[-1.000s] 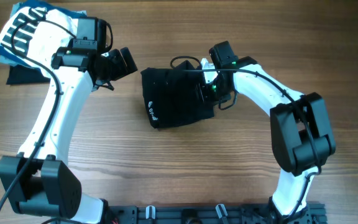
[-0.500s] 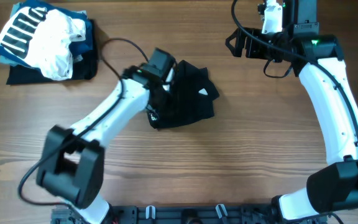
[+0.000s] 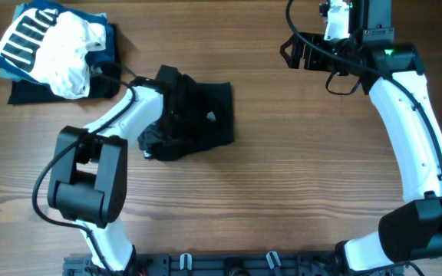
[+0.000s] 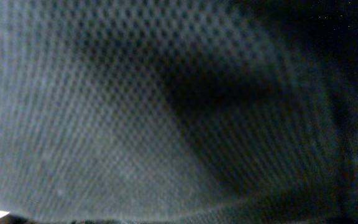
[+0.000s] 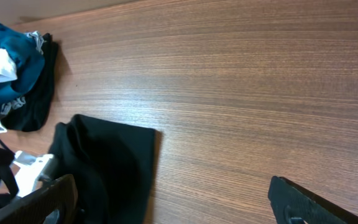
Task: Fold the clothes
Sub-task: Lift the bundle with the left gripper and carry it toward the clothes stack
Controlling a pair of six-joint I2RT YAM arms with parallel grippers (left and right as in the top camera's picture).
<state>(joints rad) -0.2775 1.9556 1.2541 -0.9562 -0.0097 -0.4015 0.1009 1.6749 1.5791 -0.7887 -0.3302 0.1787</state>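
Two arms reach over the wooden table [image 3: 282, 192], one from each side. Near the middle, a little to the left, the black shirt [image 3: 202, 123] lies in a limp, crumpled bundle. It is fairly flat along its right edge and bunched at its lower left corner, and a small pale mark shows on its upper surface.

The left end effector [image 3: 167, 80] is pressed into the shirt's lower left part. The white left arm [image 3: 117, 123] bends up to it from the near edge of the table. Its wrist camera is filled edge to edge with dark mesh cloth, blurred and very close. The fingers are hidden, so I cannot tell whether it is clenched on the fabric or released.

The right end effector [image 3: 290, 54] hangs over the far right of the table, well apart from the shirt and holding nothing. Its wrist view shows the two fingers spread wide with bare wood between them.

In the far left corner three smaller garments lie heaped. A white garment [image 3: 71, 50] is on top, a blue-and-white striped garment [image 3: 23, 38] lies beside and under it, and a dark garment [image 3: 29, 93] lies flat at the bottom. The heap is near the shirt, with a strip of wood showing between them in the right wrist view.
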